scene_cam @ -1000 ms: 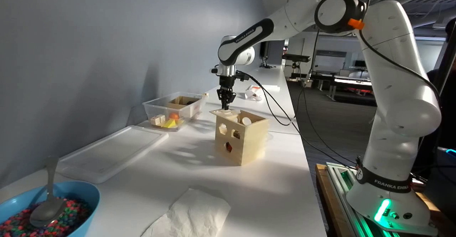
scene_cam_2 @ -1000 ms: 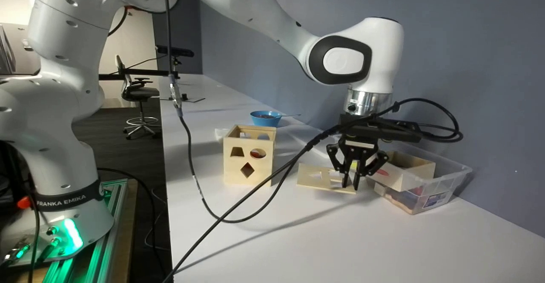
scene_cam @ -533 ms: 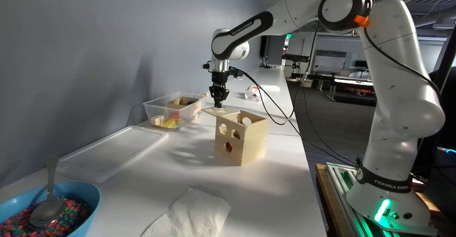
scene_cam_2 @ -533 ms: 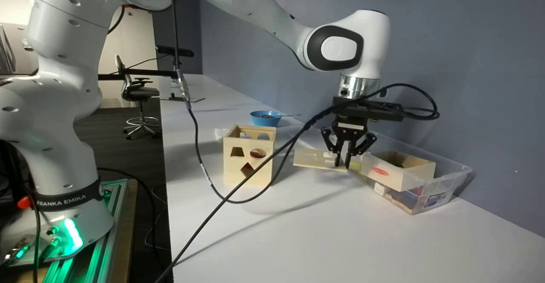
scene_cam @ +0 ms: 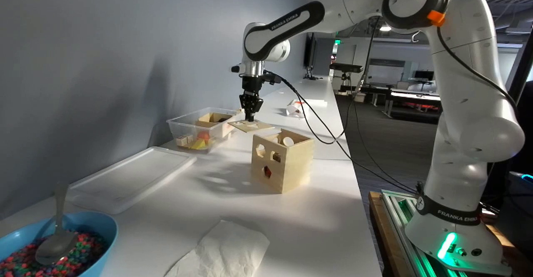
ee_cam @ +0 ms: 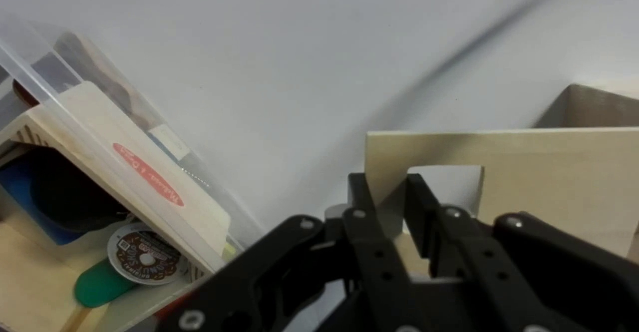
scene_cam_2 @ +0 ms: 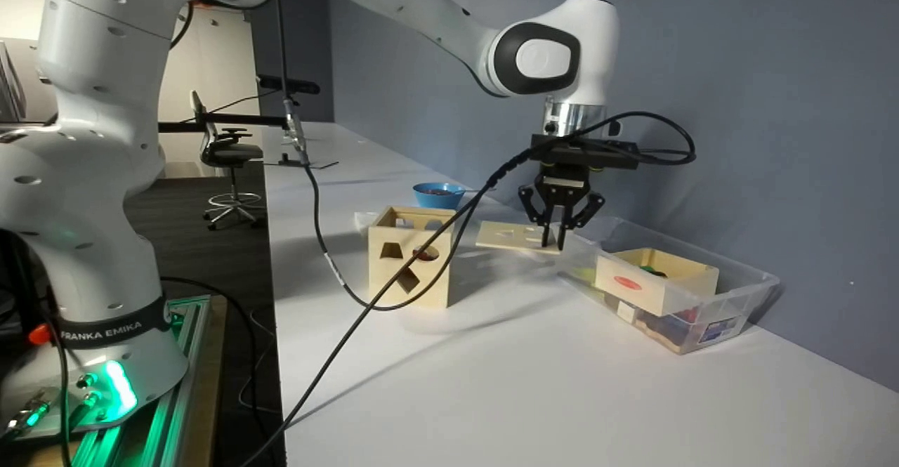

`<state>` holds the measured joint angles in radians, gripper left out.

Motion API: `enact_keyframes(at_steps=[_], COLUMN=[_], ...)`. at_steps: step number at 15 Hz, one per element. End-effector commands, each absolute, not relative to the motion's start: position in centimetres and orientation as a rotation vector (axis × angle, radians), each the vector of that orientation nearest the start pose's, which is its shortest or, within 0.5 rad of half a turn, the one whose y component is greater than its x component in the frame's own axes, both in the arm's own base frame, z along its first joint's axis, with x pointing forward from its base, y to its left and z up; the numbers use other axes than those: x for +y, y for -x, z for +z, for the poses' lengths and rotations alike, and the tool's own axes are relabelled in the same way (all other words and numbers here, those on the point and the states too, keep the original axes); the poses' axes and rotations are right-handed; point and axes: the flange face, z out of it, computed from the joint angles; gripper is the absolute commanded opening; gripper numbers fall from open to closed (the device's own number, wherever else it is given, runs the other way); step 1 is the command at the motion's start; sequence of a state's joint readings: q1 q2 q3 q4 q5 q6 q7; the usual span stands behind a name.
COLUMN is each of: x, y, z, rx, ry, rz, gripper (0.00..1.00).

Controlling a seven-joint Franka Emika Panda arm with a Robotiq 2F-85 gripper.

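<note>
My gripper (ee_cam: 385, 176) is shut on a thin light-wood panel (ee_cam: 554, 167), gripping the narrow strip between its outer edge and a cut-out hole. One finger stands outside the edge and the other goes through the hole. In both exterior views the panel (scene_cam_2: 502, 235) hangs roughly flat above the table, reaching out sideways from the fingertips. The open-topped wooden cube (scene_cam: 299, 166) with shaped holes in its sides stands upright on the table, apart from the panel. Part of the cube's inside (ee_cam: 601, 107) shows past the panel in the wrist view.
A clear plastic bin (scene_cam_2: 744, 288) by the wall holds a wooden box with a red label (ee_cam: 150, 174) and blocks. A white lid (scene_cam: 133, 177), a blue bowl (scene_cam: 106, 237) with a spoon and a crumpled paper (scene_cam: 233, 248) lie along the table. A black cable (scene_cam_2: 393, 274) loops beside the cube.
The gripper has risen and shifted toward the wall side, carrying the panel with it, so the panel now shows clear of the cube. The cube and the bin have stayed put.
</note>
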<state>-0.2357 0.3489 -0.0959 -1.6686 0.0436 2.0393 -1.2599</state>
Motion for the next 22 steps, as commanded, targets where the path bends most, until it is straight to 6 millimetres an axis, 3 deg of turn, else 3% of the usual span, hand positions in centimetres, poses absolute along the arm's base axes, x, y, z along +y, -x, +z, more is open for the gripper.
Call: enact_keyframes(at_steps=[1,5,6,10,18,22], x=[-20.6,-20.6,-20.6,-20.2,-16.4,-15.8], y=[-62.4,-62.4,-62.4,-62.1,-62.1,-62.0], z=[40.5,40.5,40.5,41.2,42.8,42.6], rx=[-1.391,-1.388,-1.388,-1.409,-1.502,-1.562], ry=[2.828,2.828,2.828,2.829,2.81,2.797], rz=[-0.029,-0.027,-0.027,-0.017,-0.023,0.002], gripper=[0.22,0.22,0.06,0.06,0.06,0.06])
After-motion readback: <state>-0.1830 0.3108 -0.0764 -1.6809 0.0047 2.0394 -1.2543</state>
